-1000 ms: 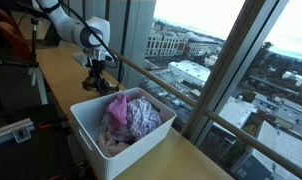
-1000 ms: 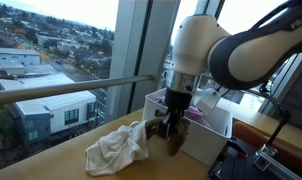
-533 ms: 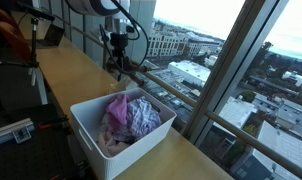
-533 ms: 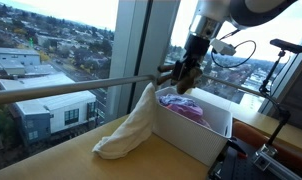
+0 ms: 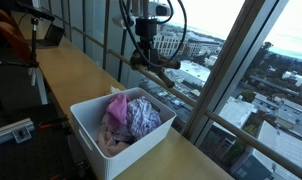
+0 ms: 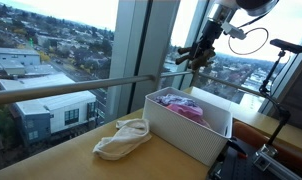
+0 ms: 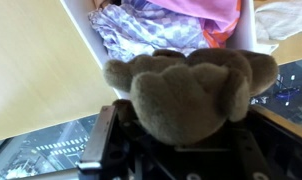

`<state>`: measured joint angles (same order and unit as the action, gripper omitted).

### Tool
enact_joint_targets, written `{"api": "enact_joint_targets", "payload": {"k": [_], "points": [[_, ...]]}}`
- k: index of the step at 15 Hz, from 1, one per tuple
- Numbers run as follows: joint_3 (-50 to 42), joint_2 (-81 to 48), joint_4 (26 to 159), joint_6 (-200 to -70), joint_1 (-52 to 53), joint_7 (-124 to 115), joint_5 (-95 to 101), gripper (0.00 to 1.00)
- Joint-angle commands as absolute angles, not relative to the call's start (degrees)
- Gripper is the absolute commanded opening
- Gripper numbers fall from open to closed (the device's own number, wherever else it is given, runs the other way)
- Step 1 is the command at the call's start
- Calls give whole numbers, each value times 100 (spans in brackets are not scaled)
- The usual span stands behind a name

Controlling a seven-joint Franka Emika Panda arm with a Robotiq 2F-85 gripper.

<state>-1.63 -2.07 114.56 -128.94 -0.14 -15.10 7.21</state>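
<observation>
- The gripper (image 5: 148,52) hangs high by the window, over the white bin (image 5: 91,138), its jaws pinching a brown fuzzy stuffed toy (image 7: 186,85).
- In the wrist view the toy hides the fingertips, and its shape is unclear.
- A white rag (image 6: 123,138) lies on the counter beside the bin.

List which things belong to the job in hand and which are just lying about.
In hand:
gripper, shut
brown stuffed toy, held in it

Lying about:
bin
clothes in the bin
white cloth on the table
</observation>
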Motion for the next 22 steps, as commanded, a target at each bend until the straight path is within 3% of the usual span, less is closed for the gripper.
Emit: {"api": "enact_joint_targets", "payload": {"k": [1, 4, 5, 7, 16, 22], "points": [[-181, -329, 11272, -12722, -86, -1440, 685, 0], [-168, -437, 11257, -12708, -89, -1441, 684, 0], [-168, -470, 11229, -12687, -84, -1446, 685, 25], [-158, -522, 11125, -12598, -62, -1446, 700, 33], [131, -686, 10657, -12325, 348, -1642, 850, 98], [467, -807, 10946, -12511, 816, -1769, 969, 100]]}}
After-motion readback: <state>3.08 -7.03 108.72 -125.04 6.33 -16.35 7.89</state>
